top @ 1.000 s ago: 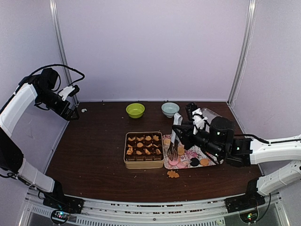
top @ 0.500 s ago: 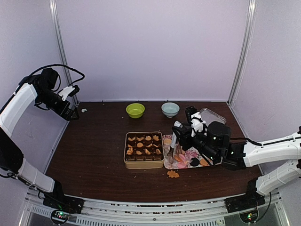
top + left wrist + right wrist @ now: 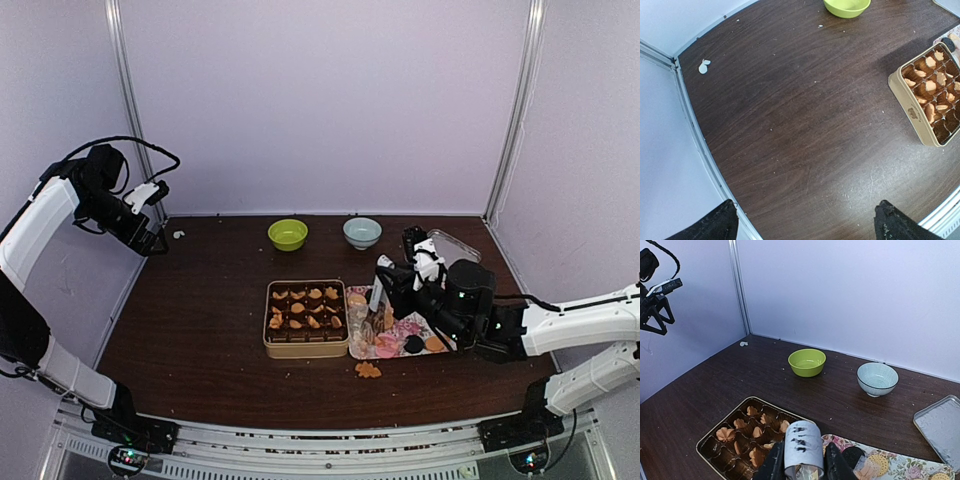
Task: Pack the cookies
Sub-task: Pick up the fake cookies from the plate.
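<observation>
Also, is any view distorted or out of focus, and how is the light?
Left wrist view: the lens bends the table edge into a curve. Right wrist view: green bowl sharp, near fingers blurred at the bottom. Top external view: even light, faint shadows.

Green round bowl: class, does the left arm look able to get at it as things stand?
Probably yes: the left gripper hangs open, and only dark wooden table lies between it and the green round bowl, though its stretch is unsure.
</observation>
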